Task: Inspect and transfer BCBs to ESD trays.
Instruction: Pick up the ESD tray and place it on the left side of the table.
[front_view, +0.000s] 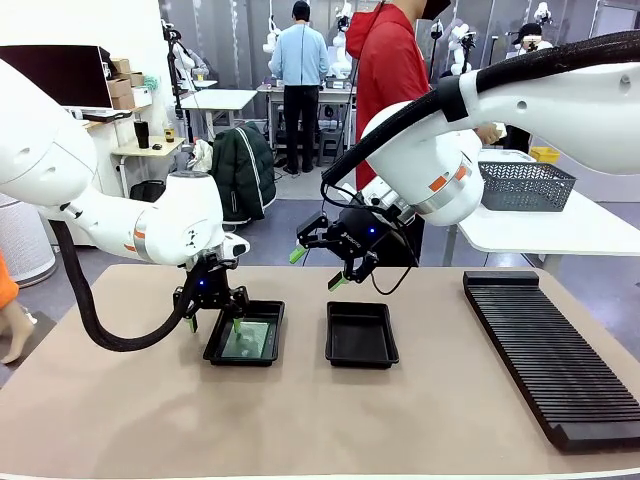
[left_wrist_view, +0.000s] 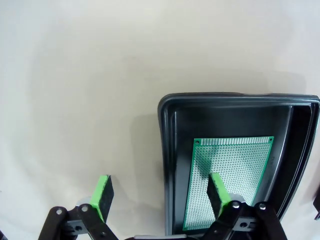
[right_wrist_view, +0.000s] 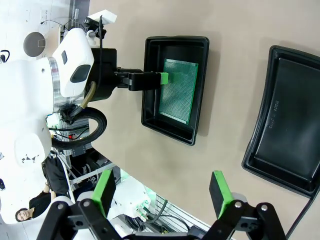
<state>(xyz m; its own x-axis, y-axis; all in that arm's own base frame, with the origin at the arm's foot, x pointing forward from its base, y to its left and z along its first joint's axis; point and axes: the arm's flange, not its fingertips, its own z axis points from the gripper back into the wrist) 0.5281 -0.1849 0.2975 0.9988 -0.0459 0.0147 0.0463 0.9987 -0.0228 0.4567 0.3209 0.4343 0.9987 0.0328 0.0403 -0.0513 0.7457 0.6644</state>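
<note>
The beige table (front_view: 110, 420) bears a left tray (front_view: 240, 359), a right tray (front_view: 362, 336) and a ribbed rack (front_view: 555, 360).

The 2 shallow black plastic trays (left tray (front_view: 214, 352), right tray (front_view: 361, 335)) are smooth with a soft sheen, and light streaks run along their walls. The thin green rectangular board (left_wrist_view: 245, 165) lying in the left tray is matt and finely perforated, with rows of silvery-ringed holes. The beige table top (front_view: 330, 420) looks smooth and matt. The long black ribbed rack (front_view: 555, 350) is dull plastic. The white arm shells (front_view: 180, 225) are glossy, and the green finger pads (left_wrist_view: 103, 192) look matt and rubbery.
</note>
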